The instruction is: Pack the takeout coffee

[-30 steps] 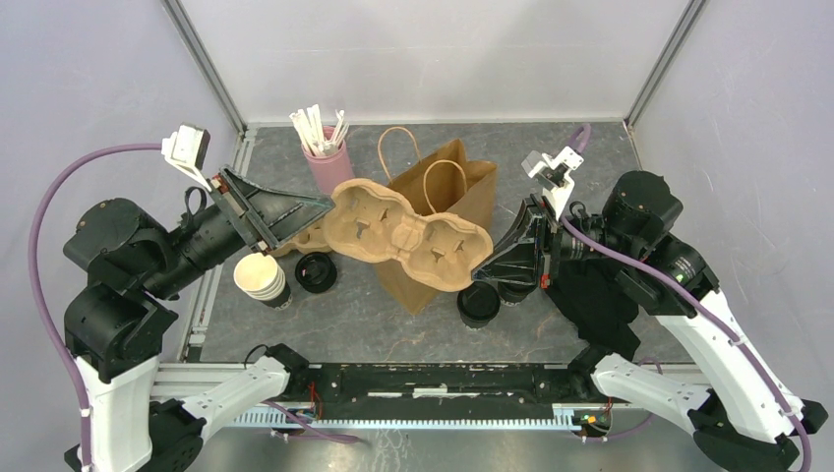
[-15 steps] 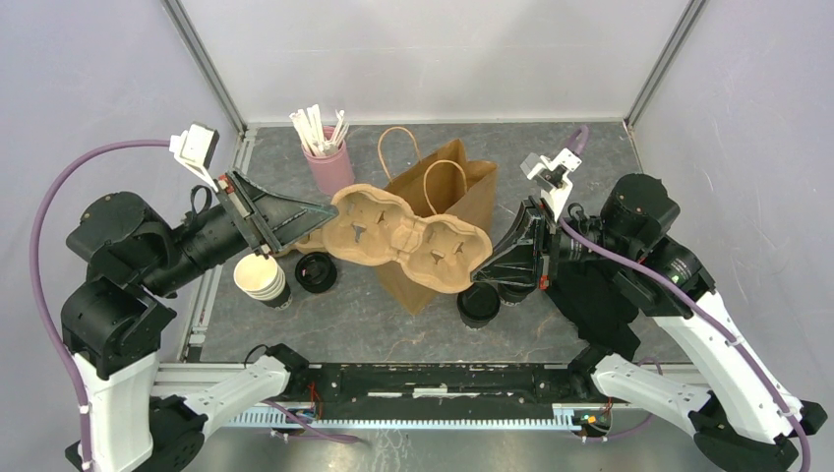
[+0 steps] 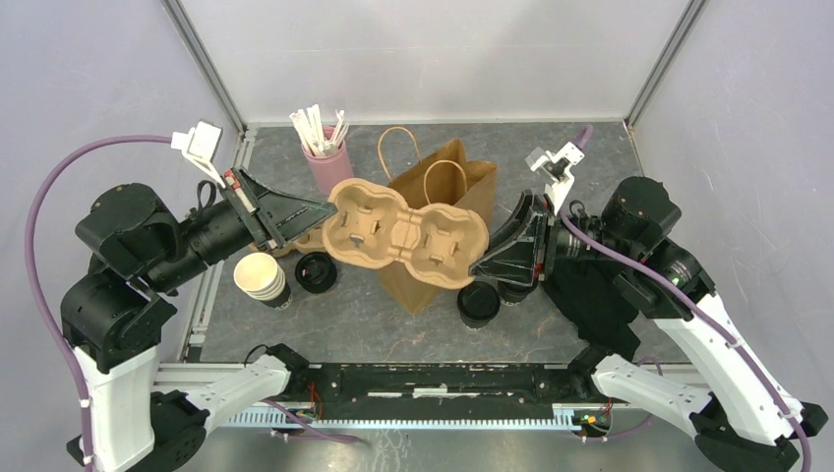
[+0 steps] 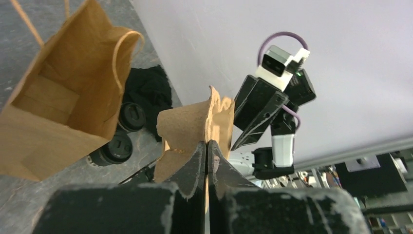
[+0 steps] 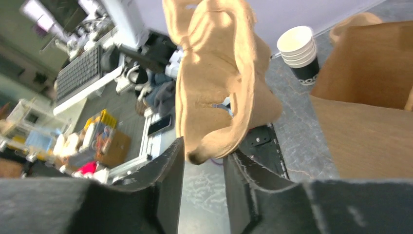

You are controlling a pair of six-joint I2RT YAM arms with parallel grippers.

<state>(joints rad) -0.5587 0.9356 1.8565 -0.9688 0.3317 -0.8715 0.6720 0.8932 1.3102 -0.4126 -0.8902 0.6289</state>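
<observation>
Pinching the left end of the cup carrier (image 3: 405,234), your left gripper (image 3: 327,208) is clamped tight on it. Your right gripper (image 3: 476,265) has its jaws parted around the other end. The lidded coffees (image 3: 479,305) stand on the table (image 3: 374,315) below the right gripper, beside the open paper bag (image 3: 462,182). White sticks (image 3: 317,128) fill the pink cup (image 3: 329,167).

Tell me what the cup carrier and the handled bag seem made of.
The cup carrier looks like moulded paper pulp: matte tan, with a rough surface and ragged, torn-looking edges in the wrist views. The handled bag is probably brown kraft paper: matte, thin-walled, with sharp folds and creases.
</observation>
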